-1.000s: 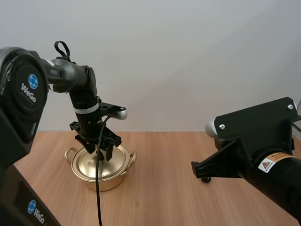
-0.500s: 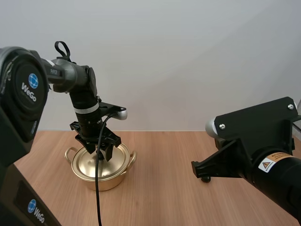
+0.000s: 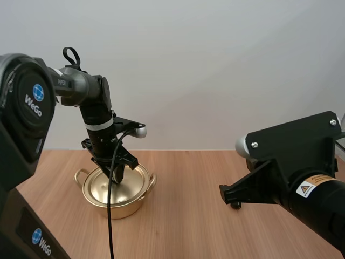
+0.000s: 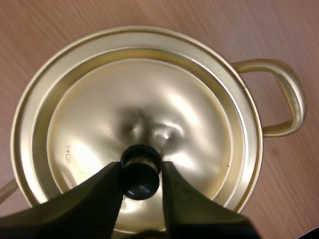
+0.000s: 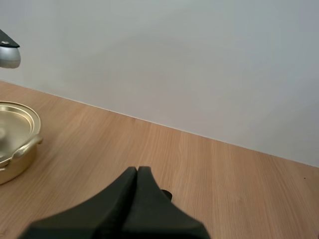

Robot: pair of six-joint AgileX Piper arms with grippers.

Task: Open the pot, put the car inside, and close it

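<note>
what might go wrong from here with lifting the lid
The left gripper pinches the knob near its fingertips only, so the lid may slip or tilt when lifted. If the lid sits tight, the pot might rise with it and drop back on the table.

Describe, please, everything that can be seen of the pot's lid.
The lid is round, shiny and gold-coloured, like thin metal, with stepped rings and a shallow dome. A black knob stands at its middle. The lid sits level and closed on the pot. The left tool pinches the knob from both sides.
</note>
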